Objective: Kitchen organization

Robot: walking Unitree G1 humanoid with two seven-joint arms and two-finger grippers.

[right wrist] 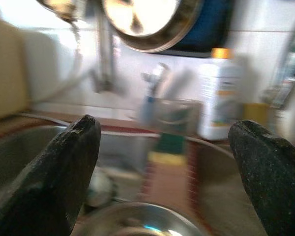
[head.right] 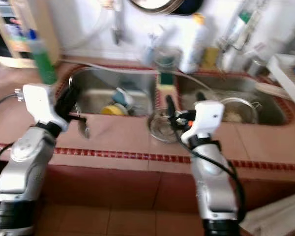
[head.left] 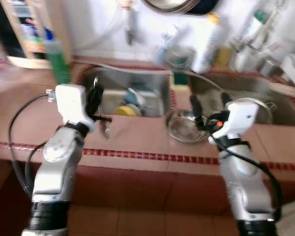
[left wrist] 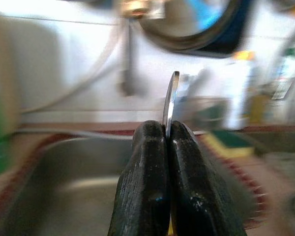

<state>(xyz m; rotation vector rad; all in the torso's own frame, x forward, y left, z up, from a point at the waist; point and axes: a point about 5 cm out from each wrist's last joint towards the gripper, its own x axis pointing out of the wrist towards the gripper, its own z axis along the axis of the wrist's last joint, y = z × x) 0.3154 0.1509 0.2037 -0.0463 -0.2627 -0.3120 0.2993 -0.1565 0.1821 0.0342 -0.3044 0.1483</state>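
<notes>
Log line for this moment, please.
left gripper: shut on utensil | right gripper: open, above steel bowl | sink: dishes inside

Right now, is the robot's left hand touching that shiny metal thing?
Touching. In the left wrist view the left gripper has its jaws shut tight on a thin metal utensil, which sticks out from between them.

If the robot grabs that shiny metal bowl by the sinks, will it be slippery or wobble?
The metal bowl looks smooth and shiny, so it may slip in the right gripper, whose jaws are open above it. It looks thin and empty, so probably light and stiff. Its flat bottom should sit steady, but it could slide on the tiled counter if pushed.
</notes>
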